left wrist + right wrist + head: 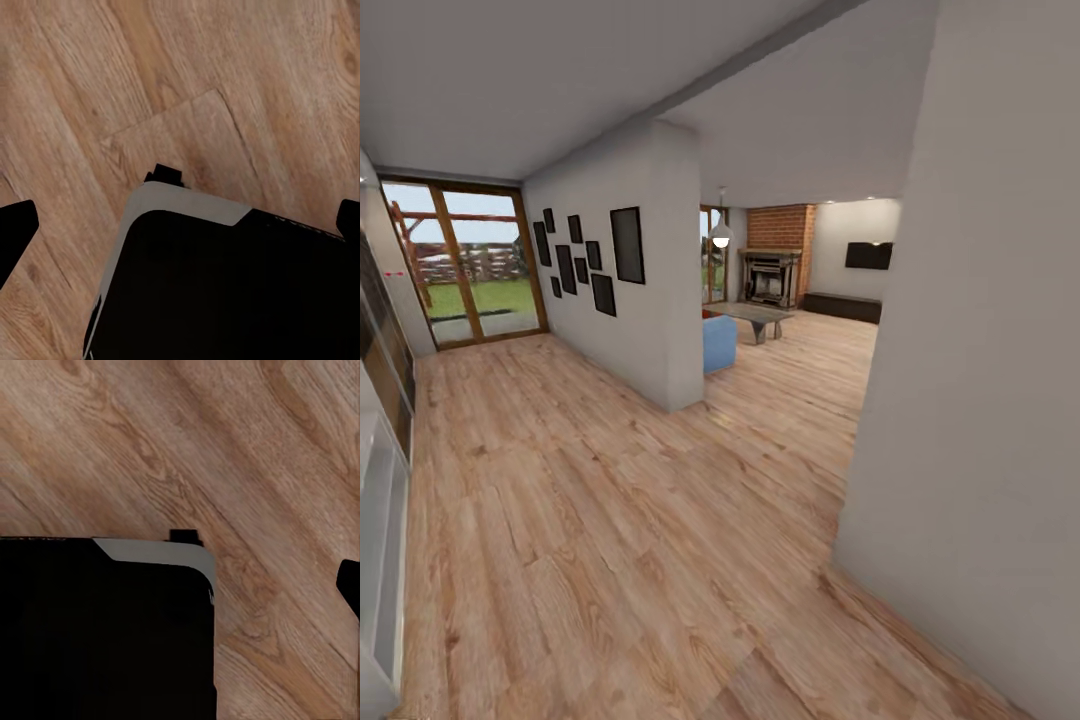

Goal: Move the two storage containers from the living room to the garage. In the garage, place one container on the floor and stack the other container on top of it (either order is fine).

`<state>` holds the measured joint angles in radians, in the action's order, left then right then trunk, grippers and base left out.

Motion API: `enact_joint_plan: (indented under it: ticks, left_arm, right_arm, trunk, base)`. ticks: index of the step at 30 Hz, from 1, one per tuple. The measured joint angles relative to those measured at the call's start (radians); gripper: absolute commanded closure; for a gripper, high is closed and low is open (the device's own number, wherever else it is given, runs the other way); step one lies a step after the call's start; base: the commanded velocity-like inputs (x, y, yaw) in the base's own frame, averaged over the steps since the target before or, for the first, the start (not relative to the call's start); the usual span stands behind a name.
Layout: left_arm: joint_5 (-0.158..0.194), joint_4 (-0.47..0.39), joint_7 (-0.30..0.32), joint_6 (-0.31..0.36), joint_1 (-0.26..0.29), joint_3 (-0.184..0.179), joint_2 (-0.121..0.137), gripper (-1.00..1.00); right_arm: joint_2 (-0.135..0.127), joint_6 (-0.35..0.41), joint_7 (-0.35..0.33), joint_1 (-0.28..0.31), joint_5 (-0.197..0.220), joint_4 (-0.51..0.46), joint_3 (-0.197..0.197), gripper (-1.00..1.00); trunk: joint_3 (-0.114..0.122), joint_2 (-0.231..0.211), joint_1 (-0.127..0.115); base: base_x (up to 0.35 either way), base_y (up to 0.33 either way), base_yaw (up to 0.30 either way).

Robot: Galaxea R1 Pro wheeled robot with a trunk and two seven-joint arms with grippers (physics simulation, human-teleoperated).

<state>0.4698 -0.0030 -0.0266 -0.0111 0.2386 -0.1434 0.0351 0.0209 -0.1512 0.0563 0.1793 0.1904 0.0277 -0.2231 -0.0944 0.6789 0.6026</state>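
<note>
Left gripper gapes empty over planks.

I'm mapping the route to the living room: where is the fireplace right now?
In the head view the fireplace stands far ahead, right of centre, against the brick chimney wall, beyond the low table and blue sofa, left of the wall-mounted TV.

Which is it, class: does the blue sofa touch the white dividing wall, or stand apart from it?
Cannot tell. In the head view the sofa disappears behind the wall's corner, so any contact or gap is hidden.
</note>
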Motion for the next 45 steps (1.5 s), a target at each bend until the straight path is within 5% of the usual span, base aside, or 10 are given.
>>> enact_joint_plan:
  ticks: [33,45]
  left_arm:
    - [0.000,0.000,-0.003,0.003,0.000,-0.002,0.009,-1.00]
    - [0.000,0.000,-0.002,0.003,0.000,-0.001,0.008,-1.00]
  right_arm:
    - [0.002,0.001,0.000,0.000,0.003,0.000,0.000,-1.00]
    - [-0.004,0.003,0.000,0.000,0.009,0.000,0.001,-1.00]
  trunk:
    - [0.000,0.000,0.000]
    - [0.000,0.000,0.000]
  base:
    - [0.323,0.075,0.275]
    - [0.323,0.028,0.027]
